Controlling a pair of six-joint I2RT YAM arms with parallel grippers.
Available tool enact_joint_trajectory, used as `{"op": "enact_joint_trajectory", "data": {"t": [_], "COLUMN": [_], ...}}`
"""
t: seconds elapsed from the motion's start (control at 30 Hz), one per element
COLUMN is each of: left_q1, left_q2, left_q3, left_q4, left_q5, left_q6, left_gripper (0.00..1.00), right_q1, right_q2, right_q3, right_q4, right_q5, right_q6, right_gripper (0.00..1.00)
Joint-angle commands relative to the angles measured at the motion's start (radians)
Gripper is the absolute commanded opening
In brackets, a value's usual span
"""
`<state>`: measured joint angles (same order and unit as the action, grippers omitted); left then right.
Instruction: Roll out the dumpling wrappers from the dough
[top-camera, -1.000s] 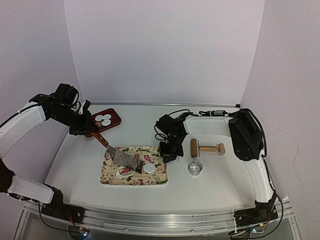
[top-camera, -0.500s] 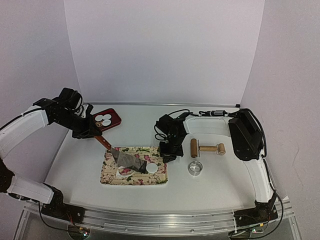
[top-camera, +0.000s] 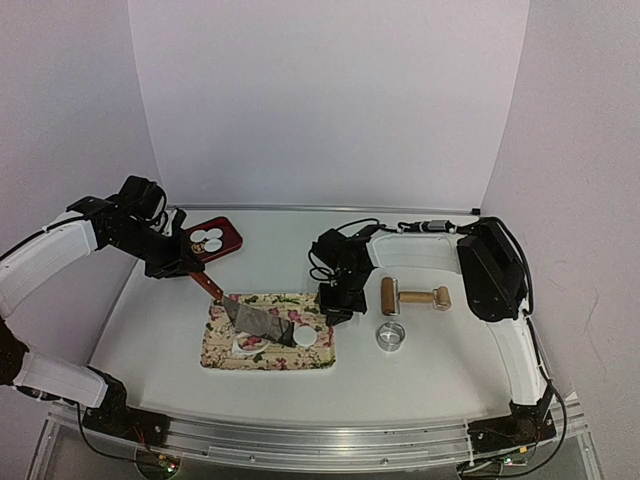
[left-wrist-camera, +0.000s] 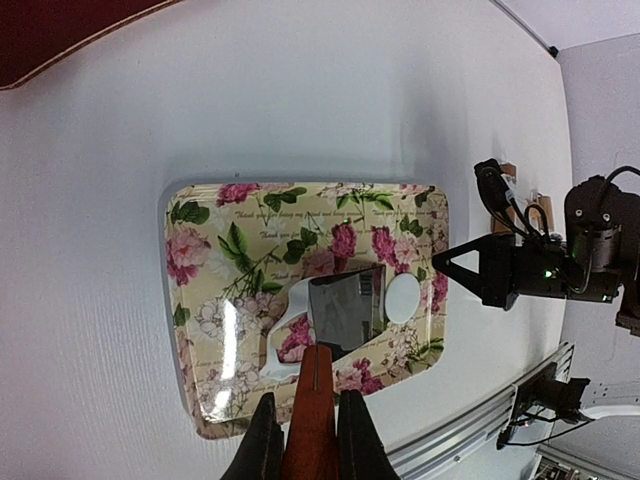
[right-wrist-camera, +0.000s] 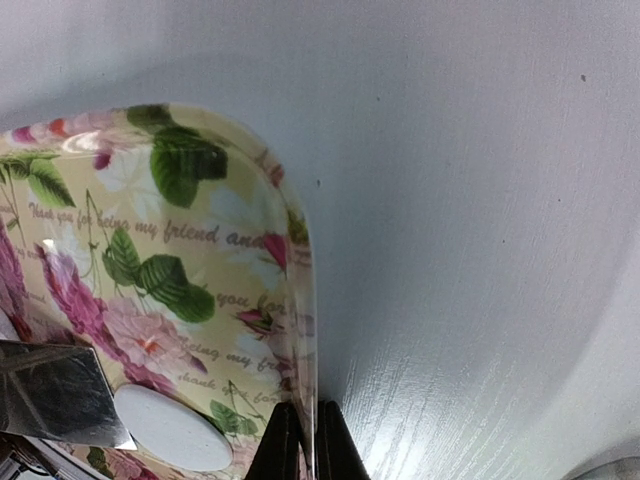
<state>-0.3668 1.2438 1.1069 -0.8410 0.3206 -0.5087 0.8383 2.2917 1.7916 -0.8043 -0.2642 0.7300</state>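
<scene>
Currently my left fingers (left-wrist-camera: 268, 455) clamp the spatula (left-wrist-camera: 345, 310) handle, its blade lying over the dough (left-wrist-camera: 283, 310) in the tray (top-camera: 262, 360), one wrapper (top-camera: 304, 337) just beside the blade. Right fingers (right-wrist-camera: 283, 445) pinch the tray's right rim; rolling pin (top-camera: 412, 296) and ring (top-camera: 391, 335) sit right of the tray.

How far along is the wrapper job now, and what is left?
Done: three wrappers lie on the red plate. In hand: the left gripper holds a spatula with its blade beside a fourth wrapper on the floral tray, whose rim the right gripper pinches. Left, probably: lifting that disc to the plate; the holed dough sheet lies under the blade.
</scene>
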Motion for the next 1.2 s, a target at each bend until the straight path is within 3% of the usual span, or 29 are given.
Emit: {"op": "enact_joint_trajectory", "data": {"t": [0.0, 0.43, 1.17], "left_q1": [-0.001, -0.003, -0.004], "left_q2": [-0.013, -0.049, -0.034], "left_q3": [0.007, -0.130, -0.157], "left_q4": [-0.022, 0.093, 0.151], "left_q5": [-0.046, 0.023, 0.063], "left_q6": [-0.019, -0.058, -0.070], "left_gripper": [0.00, 0.00, 0.00], "right_q1": [0.003, 0.004, 0.003], "right_q2": [0.025, 0.040, 0.038], "right_q3": [0.011, 0.034, 0.041], "right_q4": [-0.044, -0.052, -0.062], "right_q5": [0.055, 0.054, 0.060], "right_q6": [-0.002, -0.006, -0.004], "right_gripper": [0.03, 0.02, 0.01]}}
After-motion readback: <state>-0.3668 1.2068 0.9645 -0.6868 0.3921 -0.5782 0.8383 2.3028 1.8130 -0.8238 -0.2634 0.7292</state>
